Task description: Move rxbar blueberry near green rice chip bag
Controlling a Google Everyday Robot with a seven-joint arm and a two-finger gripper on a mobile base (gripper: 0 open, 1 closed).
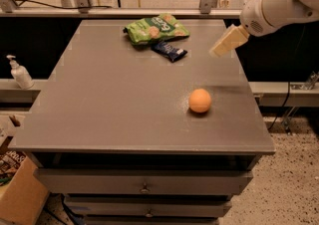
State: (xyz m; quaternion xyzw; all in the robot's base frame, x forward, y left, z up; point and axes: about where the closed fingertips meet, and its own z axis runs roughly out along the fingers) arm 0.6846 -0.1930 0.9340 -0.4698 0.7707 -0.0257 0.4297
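Observation:
The rxbar blueberry (169, 50), a small flat dark navy wrapper with a white patch, lies on the grey table (124, 99) just in front of the green rice chip bag (155, 28), touching or almost touching its front edge. The green bag is crinkled, with pale round chips pictured on it, and lies near the table's back edge. My gripper (219, 50) hangs above the table's right side, to the right of the bar and apart from it. It holds nothing.
An orange ball (200, 100) sits on the table's right half, nearer the front. A white pump bottle (19, 72) stands on a ledge to the left. A cardboard box (17, 194) is on the floor at lower left. Drawers are below the tabletop.

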